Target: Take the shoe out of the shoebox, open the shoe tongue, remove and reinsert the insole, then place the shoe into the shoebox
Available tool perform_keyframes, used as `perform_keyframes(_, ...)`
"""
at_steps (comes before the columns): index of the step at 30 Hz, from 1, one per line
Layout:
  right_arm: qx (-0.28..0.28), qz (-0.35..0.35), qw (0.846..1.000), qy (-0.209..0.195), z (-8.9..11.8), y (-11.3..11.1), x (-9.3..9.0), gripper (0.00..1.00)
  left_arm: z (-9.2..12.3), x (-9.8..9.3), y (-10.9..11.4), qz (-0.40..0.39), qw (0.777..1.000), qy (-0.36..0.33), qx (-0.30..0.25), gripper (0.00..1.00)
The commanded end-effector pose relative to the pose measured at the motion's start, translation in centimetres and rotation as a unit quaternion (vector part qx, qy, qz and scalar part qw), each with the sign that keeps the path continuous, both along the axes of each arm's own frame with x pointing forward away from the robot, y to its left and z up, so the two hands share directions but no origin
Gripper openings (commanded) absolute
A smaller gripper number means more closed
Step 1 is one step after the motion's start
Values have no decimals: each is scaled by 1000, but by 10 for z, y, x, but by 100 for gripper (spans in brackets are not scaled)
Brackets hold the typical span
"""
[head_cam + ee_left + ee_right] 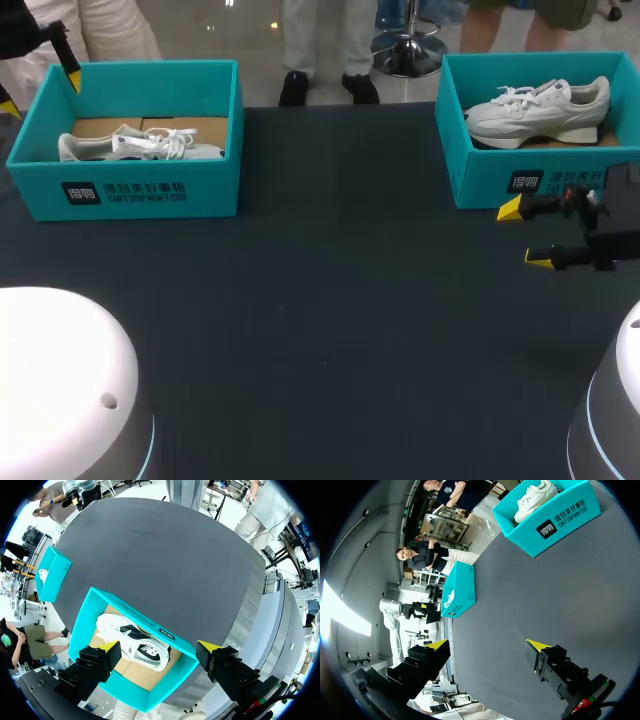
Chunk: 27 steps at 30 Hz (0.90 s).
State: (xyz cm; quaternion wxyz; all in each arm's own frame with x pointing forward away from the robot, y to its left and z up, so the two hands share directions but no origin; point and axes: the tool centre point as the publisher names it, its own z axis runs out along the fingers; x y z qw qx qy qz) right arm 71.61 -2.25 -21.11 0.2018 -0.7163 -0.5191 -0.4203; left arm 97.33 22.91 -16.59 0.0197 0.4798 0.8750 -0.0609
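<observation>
The dark bench [330, 330] carries two open teal boxes, the left box [140, 165] and the right box [480, 185], well apart.

My head camera sits high behind the rig and tilts down over the table [330, 330]. From there the left shoebox [200, 185] is far off at 10 o'clock and the right shoebox [480, 170] at 2 o'clock. My left wrist camera hangs near above the left shoebox, facing almost straight down into it. My right wrist camera rides low beside the right shoebox, facing across the tabletop toward 9 o'clock. All three views share both boxes and the tabletop between them.
</observation>
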Motion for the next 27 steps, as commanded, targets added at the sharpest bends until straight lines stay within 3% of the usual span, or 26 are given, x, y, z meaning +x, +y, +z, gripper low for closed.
perform_keyframes(1,-1,-1,1000,1,0,0,-1,100,1,-2,0,0,1000,-2,2,100)
perform_keyframes(13,-1,-1,1000,1,0,0,-1,100,1,-2,0,0,1000,-2,2,100)
perform_keyframes(19,-43,-3,999,-34,7,-25,28,100,1,-2,0,0,1000,-2,2,100)
perform_keyframes(27,-97,-33,994,-39,16,-58,46,100,1,-2,0,0,1000,-2,2,100)
